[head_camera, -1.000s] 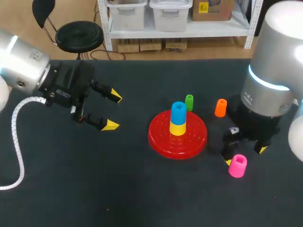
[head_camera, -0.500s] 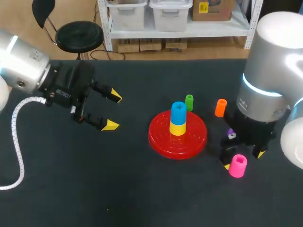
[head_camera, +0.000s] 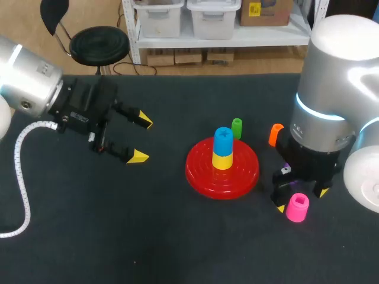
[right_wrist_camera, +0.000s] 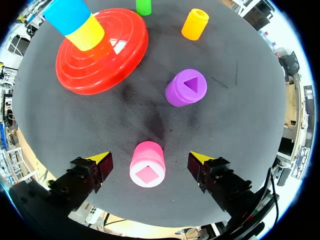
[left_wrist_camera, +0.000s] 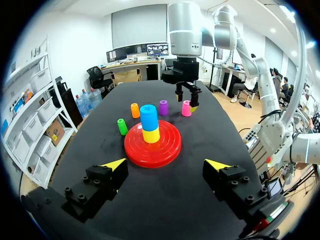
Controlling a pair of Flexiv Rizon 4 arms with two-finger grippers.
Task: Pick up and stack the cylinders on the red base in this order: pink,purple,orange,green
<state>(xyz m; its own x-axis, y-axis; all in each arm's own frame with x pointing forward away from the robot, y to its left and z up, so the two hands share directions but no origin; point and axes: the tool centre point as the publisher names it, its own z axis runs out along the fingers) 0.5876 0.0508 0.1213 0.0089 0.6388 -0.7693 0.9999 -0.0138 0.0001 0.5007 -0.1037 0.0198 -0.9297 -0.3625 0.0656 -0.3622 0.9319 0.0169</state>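
Right gripper (right_wrist_camera: 150, 159) is hovering spread wide apart, with the pink cylinder (right_wrist_camera: 147, 165) standing upright between its fingers (right_wrist_camera: 100, 161), touching neither.

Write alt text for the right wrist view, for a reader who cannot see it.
The right gripper, open, straddles an upright pink cylinder on the table without touching it. Ahead stands a purple cylinder; beyond are the red base, bearing a blue cylinder on a yellow cylinder, an orange cylinder and a green cylinder.
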